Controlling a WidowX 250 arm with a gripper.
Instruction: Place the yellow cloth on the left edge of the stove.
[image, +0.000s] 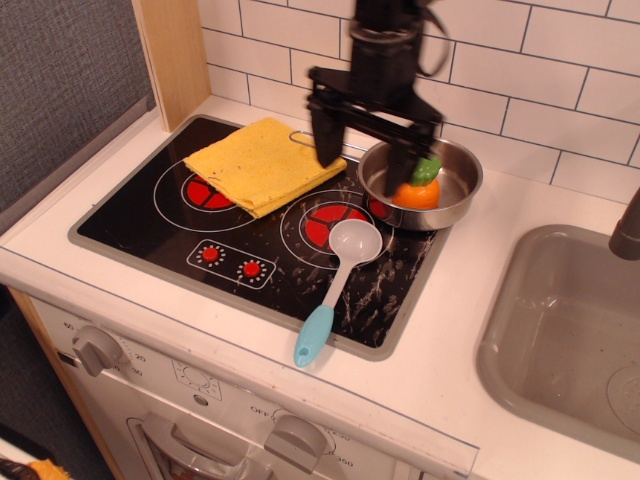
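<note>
The yellow cloth (264, 163) lies folded and flat on the black cooktop of the stove (150, 215), over the upper part of the back-left burner ring and reaching toward the centre — nearer the middle-back of the glass than the left rim. By that placement the task looks unfinished: the cloth has not been grasped, and it would need lifting and carrying left so it rests along the left edge.

The gripper (362, 161) hangs above the back of the cooktop with its two black fingers spread wide apart and nothing between them. One finger stands just by the cloth's right corner; the other is in front of the steel pan (455, 203). Whether the left finger touches the fabric cannot be told from this view. What is left, as I judge it, is the whole move: line up over the cloth, close on a fold, shift it left, let go.

Counted:
- one yellow cloth
- one steel pan, at the stove's back-right corner, its thin wire handle pointing toward the cloth
- one orange toy vegetable with a green top (418, 189), sitting inside the pan
- one spoon with a white bowl and blue handle (335, 290), lying on the right half of the glass
- two large red burner rings and two small red knobs near the front
- one grey sink basin (570, 330) to the right, well apart from the cloth
- two grey knobs in view on the white front
</note>
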